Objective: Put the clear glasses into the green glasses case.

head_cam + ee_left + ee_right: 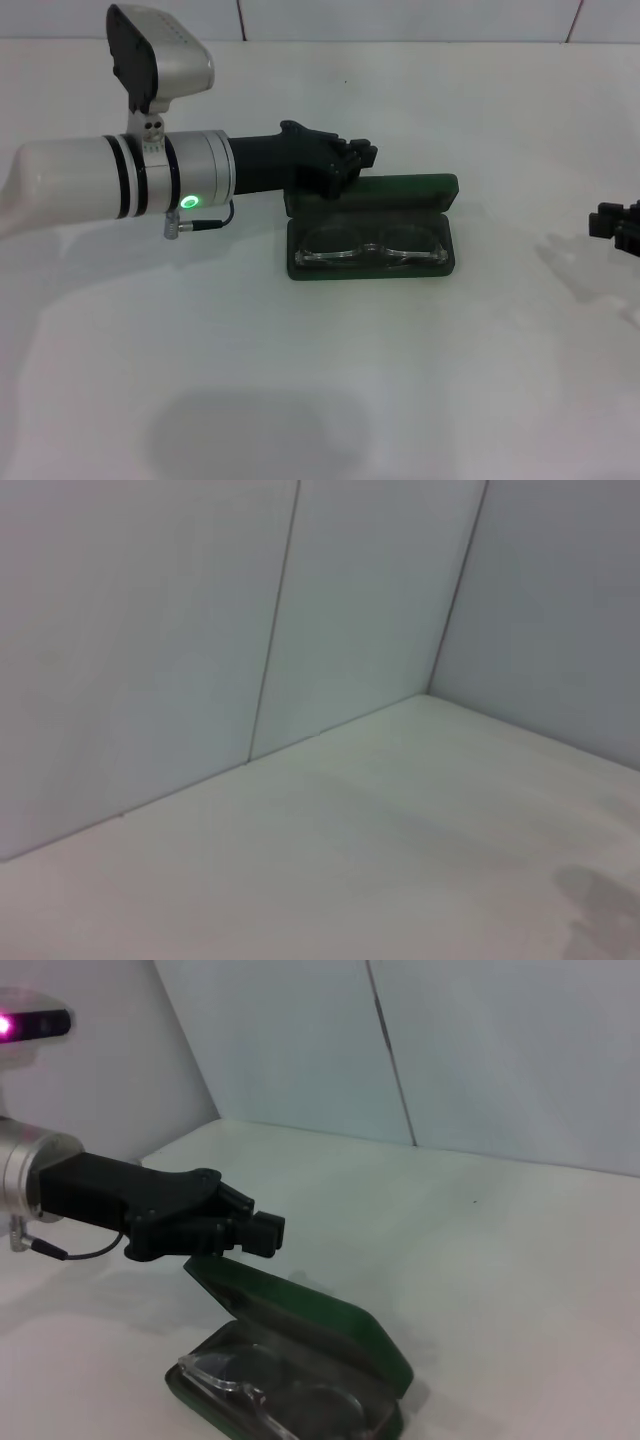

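Head view, left hand [358, 160] level above green glasses case [372, 262] lid, fingers nearly together.

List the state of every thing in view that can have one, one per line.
Glasses: folded, lying inside the case's base.
Case: open, lid tilted partway up on its far hinge.
Left gripper: nearly shut, at the lid's top edge, just left of its middle.
Right gripper: parked at the table's right edge.
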`<action>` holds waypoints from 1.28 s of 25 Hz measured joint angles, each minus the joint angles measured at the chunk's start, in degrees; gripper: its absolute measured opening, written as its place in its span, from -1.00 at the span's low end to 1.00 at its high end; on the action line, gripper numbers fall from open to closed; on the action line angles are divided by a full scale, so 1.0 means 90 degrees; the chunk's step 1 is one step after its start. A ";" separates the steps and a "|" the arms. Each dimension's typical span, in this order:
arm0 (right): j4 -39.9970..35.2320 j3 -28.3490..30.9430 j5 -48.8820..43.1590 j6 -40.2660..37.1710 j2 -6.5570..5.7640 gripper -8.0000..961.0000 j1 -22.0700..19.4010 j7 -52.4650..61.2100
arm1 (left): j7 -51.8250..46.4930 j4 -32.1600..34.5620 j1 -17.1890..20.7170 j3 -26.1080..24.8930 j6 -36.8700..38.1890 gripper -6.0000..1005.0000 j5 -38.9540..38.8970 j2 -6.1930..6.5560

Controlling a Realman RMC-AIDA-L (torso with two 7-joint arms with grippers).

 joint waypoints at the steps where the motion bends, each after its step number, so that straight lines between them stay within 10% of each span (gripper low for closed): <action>1: 0.0020 0.0000 0.0001 -0.0007 0.0001 -0.61 -0.0001 -0.0001 | 0.0002 -0.0005 0.0000 0.0001 0.0000 -0.81 0.0001 0.0000; 32: 0.0284 0.0000 0.0078 -0.0067 0.0001 -0.56 0.0011 -0.0142 | 0.0136 -0.0058 0.0252 0.0920 0.0167 -0.82 0.0033 -0.0003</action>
